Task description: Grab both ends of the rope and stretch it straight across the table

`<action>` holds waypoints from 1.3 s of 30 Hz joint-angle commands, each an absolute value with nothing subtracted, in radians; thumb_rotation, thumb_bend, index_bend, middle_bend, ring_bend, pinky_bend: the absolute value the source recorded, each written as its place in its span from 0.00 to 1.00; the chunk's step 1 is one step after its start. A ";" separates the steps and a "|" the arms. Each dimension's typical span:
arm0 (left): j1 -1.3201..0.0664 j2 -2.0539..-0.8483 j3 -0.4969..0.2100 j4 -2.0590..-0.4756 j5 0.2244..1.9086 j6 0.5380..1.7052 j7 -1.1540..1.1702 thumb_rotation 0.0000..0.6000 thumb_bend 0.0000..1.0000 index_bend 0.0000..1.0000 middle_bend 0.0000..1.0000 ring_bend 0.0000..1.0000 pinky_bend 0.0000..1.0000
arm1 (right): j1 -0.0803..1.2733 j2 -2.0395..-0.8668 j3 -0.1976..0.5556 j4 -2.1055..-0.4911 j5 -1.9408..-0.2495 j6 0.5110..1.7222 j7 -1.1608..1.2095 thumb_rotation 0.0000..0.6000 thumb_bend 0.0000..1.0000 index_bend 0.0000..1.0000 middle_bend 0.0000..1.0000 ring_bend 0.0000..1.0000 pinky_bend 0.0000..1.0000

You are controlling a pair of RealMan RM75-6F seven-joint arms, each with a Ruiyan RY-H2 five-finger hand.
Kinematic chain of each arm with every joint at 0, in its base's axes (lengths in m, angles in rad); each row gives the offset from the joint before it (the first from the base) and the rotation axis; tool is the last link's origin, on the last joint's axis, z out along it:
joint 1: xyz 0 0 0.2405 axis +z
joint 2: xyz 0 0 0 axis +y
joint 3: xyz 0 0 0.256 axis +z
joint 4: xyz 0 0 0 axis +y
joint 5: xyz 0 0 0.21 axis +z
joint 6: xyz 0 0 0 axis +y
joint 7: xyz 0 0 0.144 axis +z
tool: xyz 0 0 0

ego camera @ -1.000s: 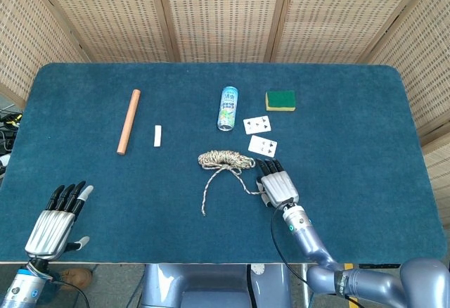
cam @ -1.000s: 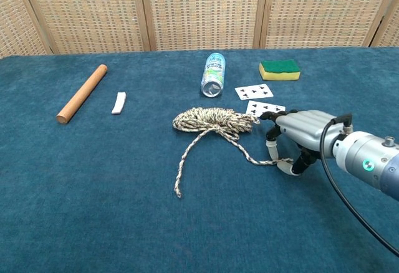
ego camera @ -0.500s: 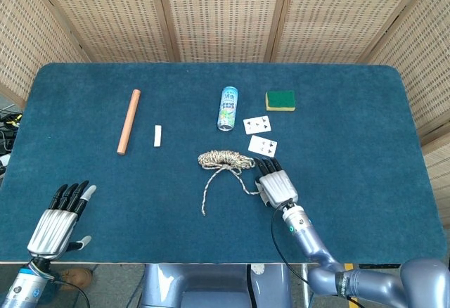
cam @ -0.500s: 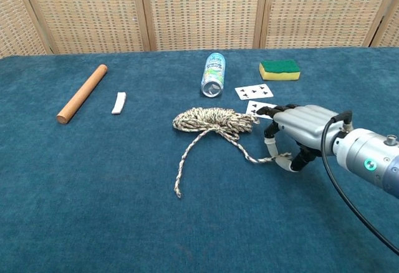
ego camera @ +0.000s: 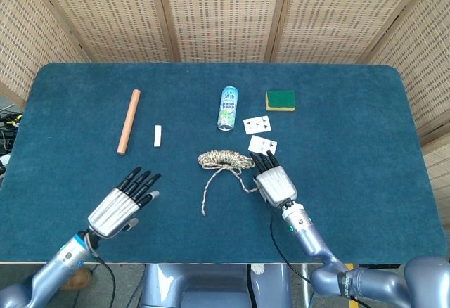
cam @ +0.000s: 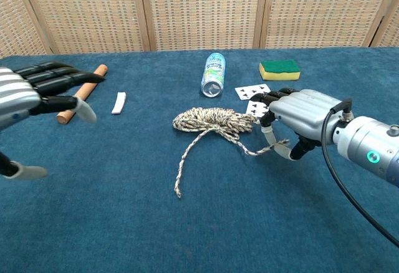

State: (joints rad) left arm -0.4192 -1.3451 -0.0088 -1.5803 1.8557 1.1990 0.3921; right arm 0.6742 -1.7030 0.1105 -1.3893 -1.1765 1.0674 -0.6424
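The speckled rope point(ego camera: 225, 159) lies mid-table as a small coil point(cam: 212, 120) with two loose tails. One tail runs toward me and ends free on the cloth point(cam: 177, 192). The other tail leads right to my right hand point(cam: 299, 118), which pinches its end point(cam: 278, 144) between thumb and a finger, just off the cloth. In the head view that hand point(ego camera: 274, 181) sits right of the coil. My left hand point(ego camera: 125, 204) hovers over the front left of the table, fingers stretched out and apart, holding nothing; the chest view shows this hand point(cam: 37, 92) large at the left edge.
A wooden dowel point(ego camera: 129, 121) and a small white piece point(ego camera: 158, 135) lie at the left. A can point(ego camera: 228, 107) lies on its side behind the coil. A green-and-yellow sponge point(ego camera: 280, 100) and two playing cards point(ego camera: 257, 124) lie behind my right hand.
My left hand has swung in from the front left corner toward the rope's free tail. My right hand has edged forward and lifted the rope's end a little.
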 commanded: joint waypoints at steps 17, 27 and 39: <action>-0.667 -1.643 -0.056 -1.318 1.871 0.994 0.420 1.00 0.21 0.47 0.00 0.00 0.00 | 0.692 -1.716 0.124 -1.359 -1.141 1.018 -0.644 1.00 0.50 0.64 0.00 0.00 0.00; -0.705 -1.730 -0.059 -1.247 1.808 0.957 0.458 1.00 0.28 0.50 0.00 0.00 0.00 | 0.696 -1.709 0.128 -1.361 -1.142 1.016 -0.637 1.00 0.50 0.64 0.00 0.00 0.00; -0.745 -1.809 -0.055 -1.190 1.743 0.914 0.506 1.00 0.31 0.50 0.00 0.00 0.00 | 0.702 -1.709 0.130 -1.358 -1.135 1.009 -0.634 1.00 0.50 0.65 0.00 0.00 0.00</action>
State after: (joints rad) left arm -0.7427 -1.8070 -0.0563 -1.1917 1.7454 0.9163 0.5041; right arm 0.7017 -1.7088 0.1304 -1.3583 -1.1352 1.0090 -0.6338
